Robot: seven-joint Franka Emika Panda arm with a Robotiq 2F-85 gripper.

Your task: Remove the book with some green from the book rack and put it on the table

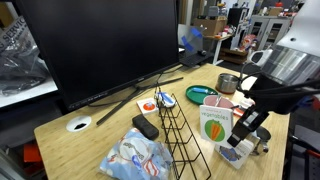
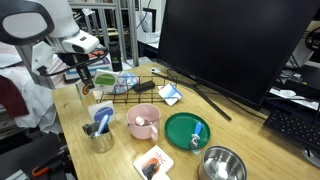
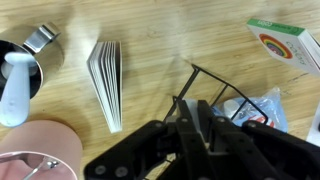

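Note:
The book with some green (image 1: 213, 122) is held in my gripper, above the table (image 1: 95, 142). Its white cover has some green in the middle. It shows at the rack's end in an exterior view (image 2: 104, 80). In the wrist view another book's fanned page edges (image 3: 108, 80) show from above. My gripper (image 3: 192, 108) hangs above the rack's end wire (image 3: 215, 85), its fingers close together with the book between them. In both exterior views the gripper (image 1: 242, 135) (image 2: 90, 76) holds the book.
A pink mug (image 1: 222, 103), a metal cup (image 3: 30, 55), a green plate (image 2: 187, 130) and a metal bowl (image 2: 222, 165) stand on the robot's side of the rack. A blue-and-white bag (image 1: 135, 155) and a black remote (image 1: 145, 127) lie opposite. A green-edged white booklet (image 3: 285, 45) lies flat.

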